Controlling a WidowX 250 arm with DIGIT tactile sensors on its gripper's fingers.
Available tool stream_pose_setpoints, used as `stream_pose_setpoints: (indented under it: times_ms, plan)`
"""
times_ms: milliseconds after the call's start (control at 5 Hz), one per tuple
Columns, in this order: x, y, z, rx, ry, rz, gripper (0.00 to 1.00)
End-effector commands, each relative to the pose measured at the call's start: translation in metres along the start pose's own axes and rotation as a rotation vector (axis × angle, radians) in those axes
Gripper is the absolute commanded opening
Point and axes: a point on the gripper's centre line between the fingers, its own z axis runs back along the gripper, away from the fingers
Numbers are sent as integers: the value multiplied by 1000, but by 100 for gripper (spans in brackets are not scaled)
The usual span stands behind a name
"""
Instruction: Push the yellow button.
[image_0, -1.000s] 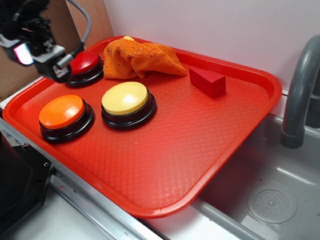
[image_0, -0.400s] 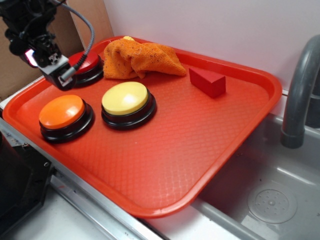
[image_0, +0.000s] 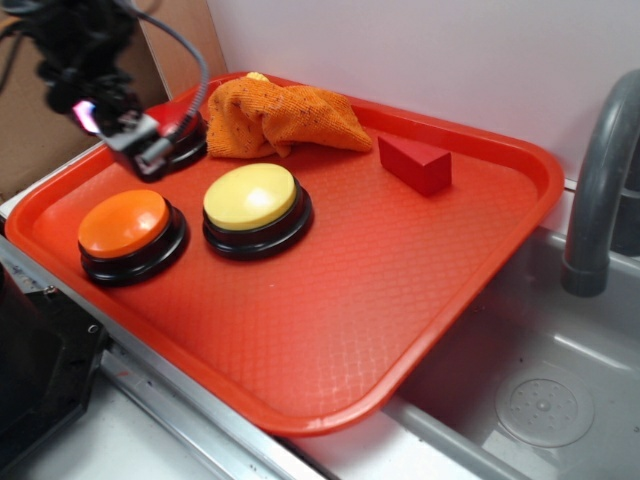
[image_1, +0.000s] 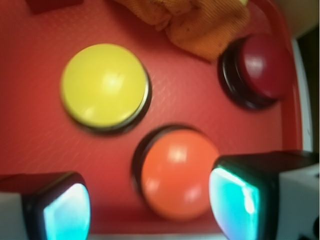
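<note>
Biggest risk: the wrong button gets pressed. The claw (image_1: 150, 205) is held spread and empty, high at the back-left of the red tray (image_0: 330, 330), and in the wrist view the orange button (image_1: 176, 175) sits right between its fingertips, so a straight descent is judged to land there. The yellow button (image_0: 252, 198) is located mid-left on the tray, just beside the orange one and well apart from the claw; a sideways shift is needed first. A glancing hit on the dome edge could skid the base across the tray. The red button (image_0: 185, 135) is partly hidden under the arm. The orange cloth (image_0: 280, 115) lies behind the yellow button, and the red wedge block (image_0: 415, 162) is well clear. Nothing is seen blocking the path. The sink (image_0: 540, 380) and faucet (image_0: 600, 180) are out of the way.
</note>
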Motion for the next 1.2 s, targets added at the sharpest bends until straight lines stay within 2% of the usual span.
stream_pose_setpoints:
  times_ms: [0,400,800,1000]
  plan:
    - [54,-7,-30,38,-73,-35,100]
    - [62,-27,-53,10,4,-13,100]
    - [52,-27,-30,-55,-30,13,100]
    - [46,-28,-12,-54,-60,7,100]
